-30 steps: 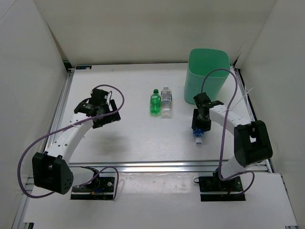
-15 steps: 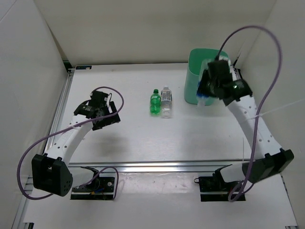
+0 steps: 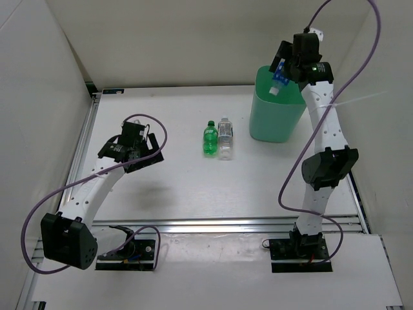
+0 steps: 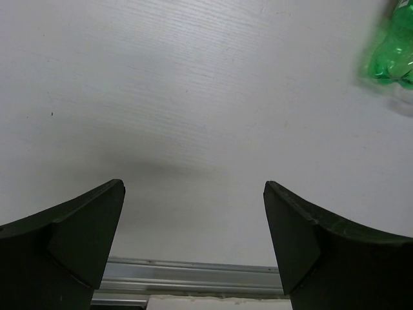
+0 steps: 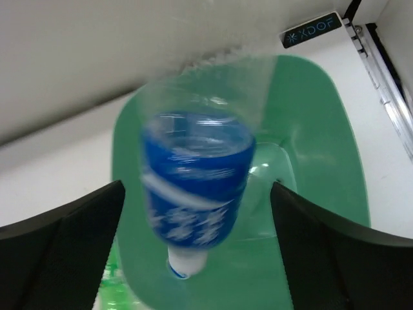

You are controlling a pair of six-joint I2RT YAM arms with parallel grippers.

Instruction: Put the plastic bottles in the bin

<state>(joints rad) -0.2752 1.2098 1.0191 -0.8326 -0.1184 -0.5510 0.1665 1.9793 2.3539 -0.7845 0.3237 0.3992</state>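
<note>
— Where is the blue-label bottle (image 5: 197,174) seen?
— Blurred, cap down over the bin (image 3: 274,119), between the right gripper (image 3: 281,72)'s wide-spread fingers (image 5: 64,252), touched by neither.
— The rest?
— The left gripper (image 4: 193,187) is held wide. A green bottle (image 3: 210,138) and a clear bottle (image 3: 224,138) are laid side by side at the middle of the table (image 3: 181,187).

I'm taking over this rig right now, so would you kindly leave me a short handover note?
Left gripper: open, empty, above the table.
Right gripper: open above the bin; the blue-label bottle, blurred, cap down, sits between its fingers touching neither, over the bin's mouth.
Green bottle and white-label bottle: side by side, mid-table.
Done: blue-label bottle apparently released into the bin; bin contents unclear.
Left: the two table bottles.
</note>
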